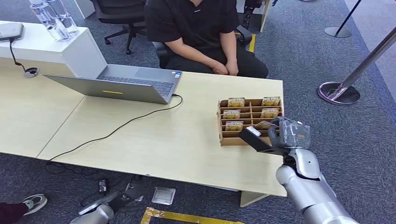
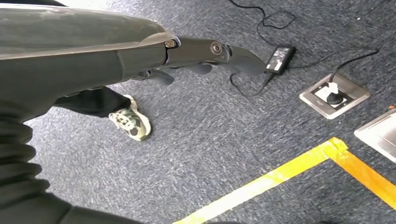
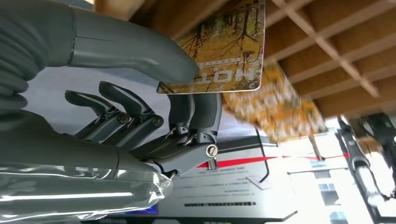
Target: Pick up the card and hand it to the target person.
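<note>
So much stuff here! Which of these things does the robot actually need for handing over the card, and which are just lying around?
Part of the job:
card, pinched in the right hand
wooden card rack
seated person

Just lying about:
laptop
black cable
water bottles
power adapter
left hand, hanging idle

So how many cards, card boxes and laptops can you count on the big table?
Cards: 6 (five sitting in slots, one pinched by the right hand at the front of the box)
Wooden card box: 1
Laptop: 1
Total: 8
</note>
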Controlling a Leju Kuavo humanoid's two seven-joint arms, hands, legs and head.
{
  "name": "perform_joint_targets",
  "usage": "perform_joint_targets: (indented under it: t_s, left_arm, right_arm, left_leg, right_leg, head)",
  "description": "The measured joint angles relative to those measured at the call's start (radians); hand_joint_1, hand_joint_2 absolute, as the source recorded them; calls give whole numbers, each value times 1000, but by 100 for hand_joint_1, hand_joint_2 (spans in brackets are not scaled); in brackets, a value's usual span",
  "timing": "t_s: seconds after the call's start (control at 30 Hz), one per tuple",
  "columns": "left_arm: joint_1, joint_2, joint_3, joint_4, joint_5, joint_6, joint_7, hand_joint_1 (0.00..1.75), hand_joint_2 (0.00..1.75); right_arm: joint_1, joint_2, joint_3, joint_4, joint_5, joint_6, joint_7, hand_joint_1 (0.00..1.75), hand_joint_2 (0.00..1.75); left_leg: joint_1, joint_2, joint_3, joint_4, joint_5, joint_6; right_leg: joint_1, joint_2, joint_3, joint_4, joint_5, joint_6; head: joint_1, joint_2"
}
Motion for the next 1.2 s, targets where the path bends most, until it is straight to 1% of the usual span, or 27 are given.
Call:
perform_joint_targets:
  t_s: [0.13,0.23,0.27,0.37,0.43,0.5,0.57,0.7,0.77,0.93,1.2]
  left_arm:
    - [-2,0,0,0,-4,0,0,0,175]
    - [-3,0,0,0,-7,1,0,0,175]
    - [-3,0,0,0,-8,2,1,0,175]
    - [-4,0,0,0,-16,3,2,0,175]
    - [-4,-1,-1,0,-18,4,2,0,175]
    - [-5,-1,-1,0,-20,6,2,0,175]
    - [-7,-1,-2,0,-22,7,1,0,175]
    - [-10,-2,-4,0,-29,5,0,0,175]
    - [-12,-2,-4,0,-31,5,-1,0,175]
    - [-20,-5,-5,0,-33,5,-5,0,175]
    - [-21,-5,-12,0,-39,-3,-5,0,175]
  right_arm:
    - [4,16,-77,-63,-140,-110,-141,175,175]
    - [21,36,-148,-170,-160,-139,-227,175,175]
    - [30,50,-182,-218,-157,-142,-268,175,175]
    - [58,114,-315,-388,-162,-146,-414,175,175]
    - [73,153,-383,-483,-192,-146,-458,175,175]
    - [89,183,-418,-559,-234,-147,-467,175,175]
    - [98,204,-429,-599,-275,-147,-470,175,175]
    - [99,231,-425,-603,-294,-147,-472,175,175]
    - [82,244,-416,-565,-282,-146,-463,175,175]
    - [35,268,-354,-412,-256,-145,-396,175,175]
    - [-33,269,-232,-217,-340,-143,-319,175,175]
  left_leg:
    - [0,0,0,0,0,0]
    - [0,0,-1,0,0,0]
    - [0,0,-1,0,0,0]
    - [0,0,0,0,0,0]
    - [0,0,0,0,0,0]
    - [0,1,0,0,0,0]
    - [0,3,0,0,0,0]
    - [0,3,0,0,0,0]
    - [0,5,1,0,0,0]
    - [0,5,1,0,1,-1]
    - [0,5,0,0,1,-1]
  right_leg:
    - [0,0,0,0,0,0]
    - [0,0,0,0,0,0]
    - [0,0,0,0,0,0]
    - [0,0,-1,0,0,0]
    - [0,0,-1,0,0,0]
    - [0,1,-1,0,0,0]
    - [0,2,-1,0,0,0]
    - [0,3,0,0,0,0]
    - [0,4,-1,1,1,-1]
    - [0,4,-1,2,1,-2]
    - [0,4,-2,2,1,-2]
  head:
    - [0,0]
    - [0,0]
    - [0,0]
    - [-2,0]
    - [-2,0]
    - [-1,0]
    - [-1,0]
    - [0,0]
    - [0,0]
    - [-1,0]
    - [-1,0]
